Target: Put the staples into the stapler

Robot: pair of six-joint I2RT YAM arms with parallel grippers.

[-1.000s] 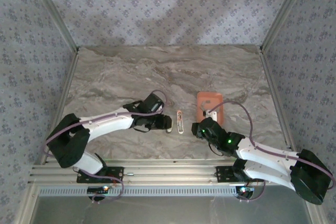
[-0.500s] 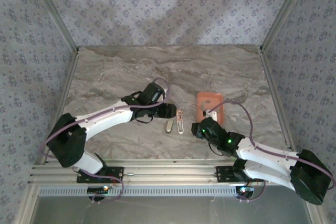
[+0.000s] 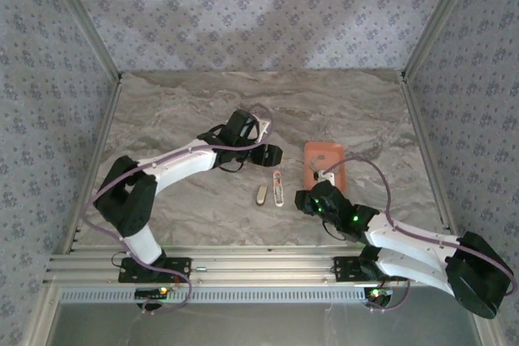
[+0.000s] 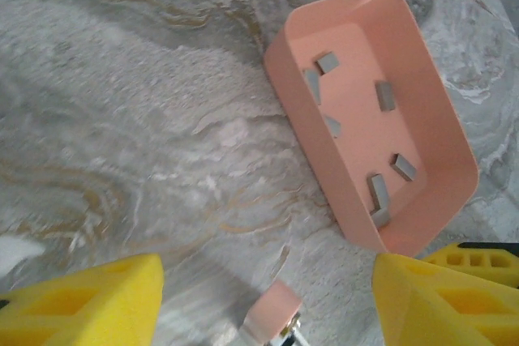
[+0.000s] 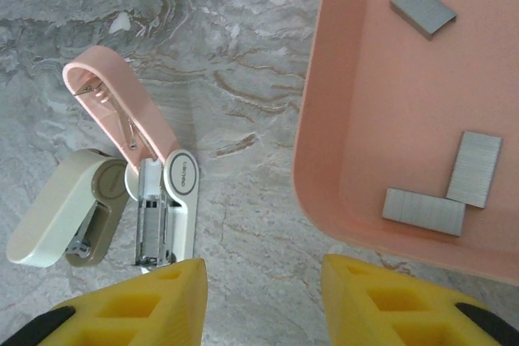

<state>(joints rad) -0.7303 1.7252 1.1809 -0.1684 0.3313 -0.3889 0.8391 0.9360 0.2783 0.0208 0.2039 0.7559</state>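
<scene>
grey-violet flowered wallpaper (image 3: 243, 14) closes the back and both sides, with metal posts (image 3: 81, 18) in the corners. the table (image 3: 178, 111) is grey-beige marble veined with ochre, and a ribbed metal rail (image 3: 268, 265) runs along its near edge.

the left gripper (image 4: 266, 269) hangs over the table's middle, its yellow fingers (image 4: 89, 301) wide apart with nothing held. just nearer the near edge lies the stapler (image 5: 174, 192), swung open: pink arm up, white channel bare, a second, closed cream stapler beside it on the left. the right gripper (image 5: 263, 281) hovers near the tray's near-left corner, its fingers a narrow gap apart, holding nothing. right of centre sits the salmon tray (image 4: 308, 143), and the staples (image 4: 384, 95) lie scattered as short grey strips on its floor.
</scene>
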